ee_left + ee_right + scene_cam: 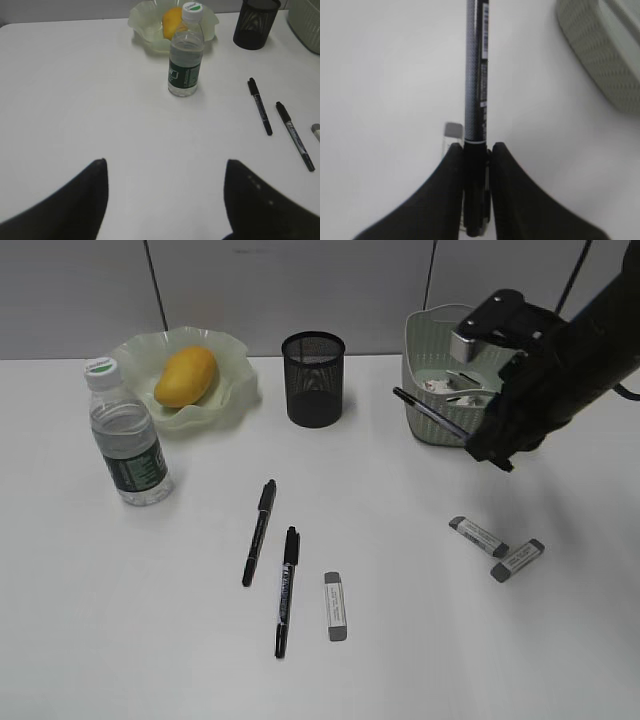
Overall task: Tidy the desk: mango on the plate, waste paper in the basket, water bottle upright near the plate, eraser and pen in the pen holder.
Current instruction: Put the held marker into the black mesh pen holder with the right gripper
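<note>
Over on the far left of the desk (120, 640) we see the water bottle (127, 435) upright, close beside the plate (232, 378), with the mango (185, 376) already lying in it. Our left gripper (165, 200) hangs above bare tabletop, jaws spread wide, nothing between them. Moving right, the pen holder (313, 378) stands behind two loose pens (259, 530) (287, 590) and an eraser (336, 606), all flat on the desk. Further right, the right gripper (476, 155) is clamped on a third pen (476, 75), lifted clear of the desk in front of the basket (425, 350), where white paper (440, 386) shows inside; the exterior view shows the pen tilted, free end pointing towards the holder. Two more erasers (478, 536) (517, 559) lie below it.

We'd judge that pen light, rigid and smooth-barrelled, so it may pivot in the pads; it is held near one end, and a hold nearer the middle would steady it. The erasers look small and low, best pinched across the narrow sides.
</note>
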`<action>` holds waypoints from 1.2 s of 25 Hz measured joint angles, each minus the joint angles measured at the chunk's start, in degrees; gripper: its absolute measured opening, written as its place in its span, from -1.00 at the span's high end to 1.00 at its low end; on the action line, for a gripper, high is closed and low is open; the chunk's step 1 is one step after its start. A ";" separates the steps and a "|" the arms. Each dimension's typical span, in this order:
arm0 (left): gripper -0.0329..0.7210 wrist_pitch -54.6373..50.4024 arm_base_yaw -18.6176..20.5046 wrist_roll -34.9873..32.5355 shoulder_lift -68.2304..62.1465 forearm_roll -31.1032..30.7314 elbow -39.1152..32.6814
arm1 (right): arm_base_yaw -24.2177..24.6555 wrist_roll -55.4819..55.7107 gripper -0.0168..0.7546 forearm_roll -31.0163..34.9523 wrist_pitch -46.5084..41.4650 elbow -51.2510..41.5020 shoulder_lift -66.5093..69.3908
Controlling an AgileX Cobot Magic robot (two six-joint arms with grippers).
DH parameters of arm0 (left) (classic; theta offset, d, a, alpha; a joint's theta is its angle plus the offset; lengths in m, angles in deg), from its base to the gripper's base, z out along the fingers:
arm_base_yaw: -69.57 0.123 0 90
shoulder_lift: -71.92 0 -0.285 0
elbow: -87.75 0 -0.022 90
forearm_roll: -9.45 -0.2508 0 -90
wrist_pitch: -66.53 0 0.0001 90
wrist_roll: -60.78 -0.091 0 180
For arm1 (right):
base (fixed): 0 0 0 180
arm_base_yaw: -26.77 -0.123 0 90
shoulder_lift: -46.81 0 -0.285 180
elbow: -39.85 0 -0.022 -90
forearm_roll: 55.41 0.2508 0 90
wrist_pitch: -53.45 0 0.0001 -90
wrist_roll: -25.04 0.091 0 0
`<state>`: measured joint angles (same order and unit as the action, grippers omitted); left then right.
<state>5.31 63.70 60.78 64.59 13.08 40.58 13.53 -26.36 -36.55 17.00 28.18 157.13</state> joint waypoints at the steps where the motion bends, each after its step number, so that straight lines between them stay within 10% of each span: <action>1: -0.53 0.00 0.00 0.00 0.00 0.00 0.00 | -1.25 0.44 0.59 0.95 -0.21 0.25 -1.03; 12: -0.53 0.00 0.00 0.00 0.00 0.04 0.00 | -8.28 30.49 0.59 19.09 -6.85 16.90 1.24; 30: -0.53 0.00 0.00 0.00 0.00 0.12 0.00 | -9.58 62.79 0.59 83.96 1.05 21.01 11.32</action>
<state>5.31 63.70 60.78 64.59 13.20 40.58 3.96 36.43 47.41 18.04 49.19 168.45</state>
